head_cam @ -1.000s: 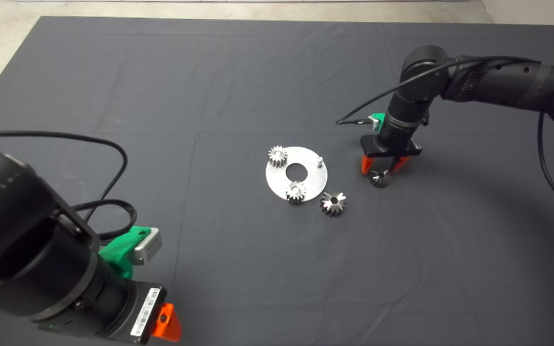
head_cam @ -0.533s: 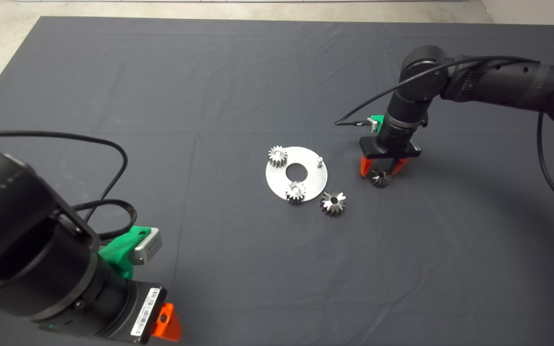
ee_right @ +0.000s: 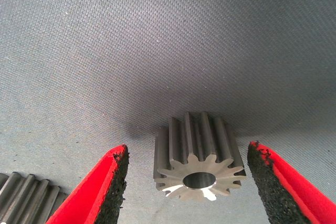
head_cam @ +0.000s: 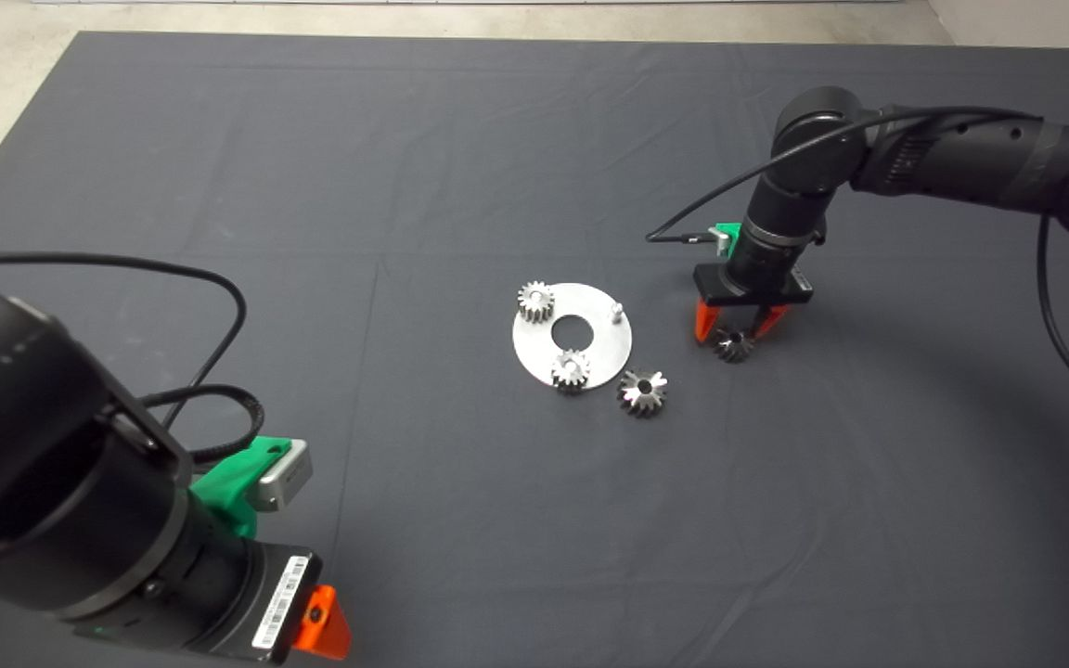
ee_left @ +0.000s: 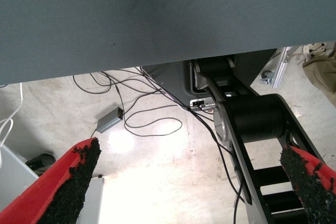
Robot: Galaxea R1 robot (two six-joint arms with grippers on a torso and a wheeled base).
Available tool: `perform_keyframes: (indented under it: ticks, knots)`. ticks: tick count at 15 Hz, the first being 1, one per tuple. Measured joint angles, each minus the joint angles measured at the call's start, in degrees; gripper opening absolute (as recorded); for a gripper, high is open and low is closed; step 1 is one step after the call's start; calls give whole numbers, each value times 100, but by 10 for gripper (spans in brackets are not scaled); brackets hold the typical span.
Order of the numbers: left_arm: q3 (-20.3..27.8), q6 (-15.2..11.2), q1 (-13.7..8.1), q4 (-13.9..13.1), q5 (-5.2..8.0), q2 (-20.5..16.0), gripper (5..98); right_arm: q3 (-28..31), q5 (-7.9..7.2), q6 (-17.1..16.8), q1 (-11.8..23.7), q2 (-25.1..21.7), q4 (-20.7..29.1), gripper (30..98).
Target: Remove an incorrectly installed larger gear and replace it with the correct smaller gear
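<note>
Since the right gripper [head_cam: 735,327] has dropped slightly, we find its spread fingers straddling the smaller gear [ee_right: 198,163] — untouched, grasp pending.

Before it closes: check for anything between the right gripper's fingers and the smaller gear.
Nothing visible. The right gripper is open, and the smaller gear sits between its fingers with bare mat on both sides. The larger gear lies apart, beside the plate. The left gripper waits at the lower left.
</note>
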Motion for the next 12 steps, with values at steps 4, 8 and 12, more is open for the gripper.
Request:
perform_keyframes:
  ticks: [4, 8, 12]
  knots:
    - [0, 0, 0, 2, 0, 0, 883, 0, 0, 0, 0, -2, 15, 605]
    - [0, 0, 0, 2, 0, -2, 883, 1, 0, 1, 1, -2, 17, 605]
    - [0, 0, 0, 2, 0, 0, 883, 1, 0, -1, 1, -2, 17, 554]
